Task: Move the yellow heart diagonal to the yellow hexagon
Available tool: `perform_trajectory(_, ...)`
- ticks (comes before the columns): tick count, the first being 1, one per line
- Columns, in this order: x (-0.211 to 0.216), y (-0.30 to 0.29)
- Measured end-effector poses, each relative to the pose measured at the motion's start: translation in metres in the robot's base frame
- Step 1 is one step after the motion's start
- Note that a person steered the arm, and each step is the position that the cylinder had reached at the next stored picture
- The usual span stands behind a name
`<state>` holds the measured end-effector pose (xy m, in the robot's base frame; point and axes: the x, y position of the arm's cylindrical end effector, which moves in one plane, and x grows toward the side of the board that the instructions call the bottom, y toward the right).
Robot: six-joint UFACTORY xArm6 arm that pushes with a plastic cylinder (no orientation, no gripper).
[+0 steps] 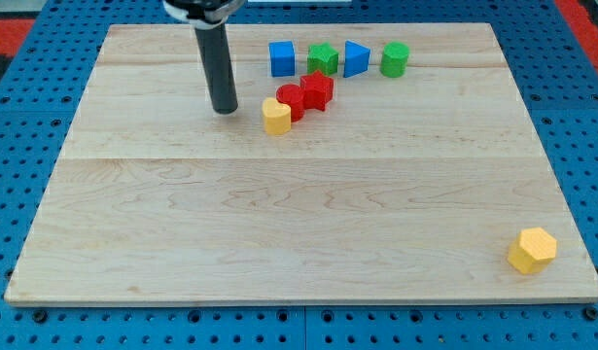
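Observation:
The yellow heart [275, 116] lies on the wooden board in the upper middle, touching a red round block [291, 99]. The yellow hexagon [532, 250] sits far off at the board's bottom right corner. My tip [225, 110] rests on the board a short way to the left of the yellow heart, with a small gap between them. The dark rod rises from it to the view's top.
A red star-like block [317, 90] touches the red round block on its right. Along the top stand a blue cube [282, 58], a green star block [323, 59], a blue triangular block [356, 58] and a green cylinder [395, 59]. The board's edge [308, 301] runs along the bottom.

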<state>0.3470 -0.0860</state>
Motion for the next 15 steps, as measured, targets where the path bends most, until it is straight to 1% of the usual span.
perform_trajectory(1, -0.005, 0.036)
perform_trajectory(2, 0.010, 0.040)
perform_trajectory(3, 0.039, 0.039)
perform_trajectory(5, 0.074, 0.091)
perform_trajectory(6, 0.088, 0.127)
perform_trajectory(8, 0.104, 0.219)
perform_trajectory(9, 0.126, 0.231)
perform_trajectory(10, 0.134, 0.187)
perform_trajectory(11, 0.131, 0.153)
perform_trajectory(12, 0.144, 0.136)
perform_trajectory(14, 0.153, 0.227)
perform_trajectory(15, 0.161, 0.250)
